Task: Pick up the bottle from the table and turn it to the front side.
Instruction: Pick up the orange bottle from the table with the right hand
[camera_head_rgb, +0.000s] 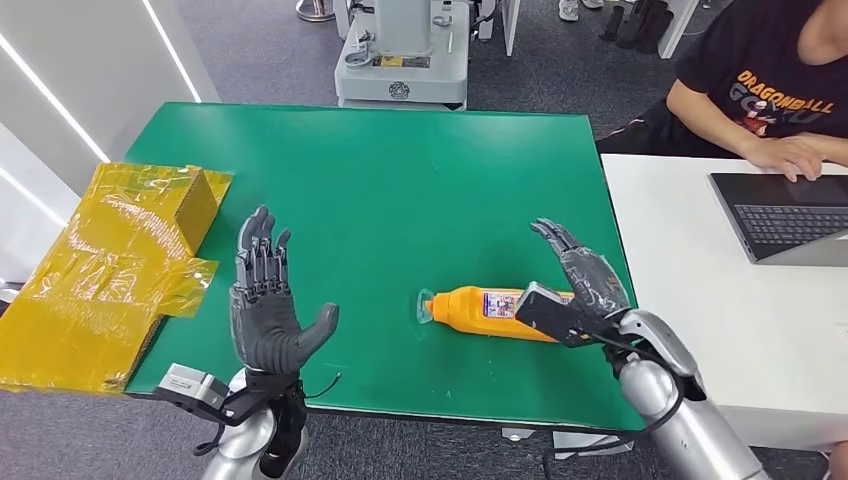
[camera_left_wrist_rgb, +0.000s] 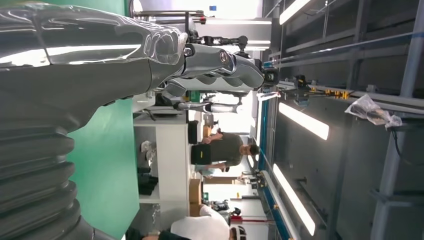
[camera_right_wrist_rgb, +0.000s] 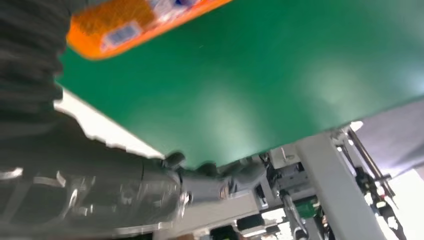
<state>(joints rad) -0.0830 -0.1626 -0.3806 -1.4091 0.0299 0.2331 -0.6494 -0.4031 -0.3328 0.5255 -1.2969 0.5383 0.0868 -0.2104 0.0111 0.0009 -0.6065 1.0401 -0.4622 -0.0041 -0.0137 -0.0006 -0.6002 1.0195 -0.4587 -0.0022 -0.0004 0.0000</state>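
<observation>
An orange bottle (camera_head_rgb: 487, 310) with a pale cap and a blue-and-white label lies on its side on the green table (camera_head_rgb: 400, 180), near the front right. My right hand (camera_head_rgb: 578, 288) hovers at the bottle's base end with its fingers stretched out and its thumb over the bottle; it holds nothing. In the right wrist view the bottle (camera_right_wrist_rgb: 131, 25) lies apart from the extended fingers (camera_right_wrist_rgb: 220, 182). My left hand (camera_head_rgb: 268, 300) stands open and upright over the table's front left, well clear of the bottle. Its straight fingers (camera_left_wrist_rgb: 220, 70) also appear in the left wrist view.
Crinkled yellow wrapping with a small cardboard box (camera_head_rgb: 195, 208) lies at the table's left edge. A white table (camera_head_rgb: 700, 300) adjoins on the right, where a seated person (camera_head_rgb: 770, 85) works at a laptop (camera_head_rgb: 785, 215). A grey machine base (camera_head_rgb: 400, 60) stands beyond the far edge.
</observation>
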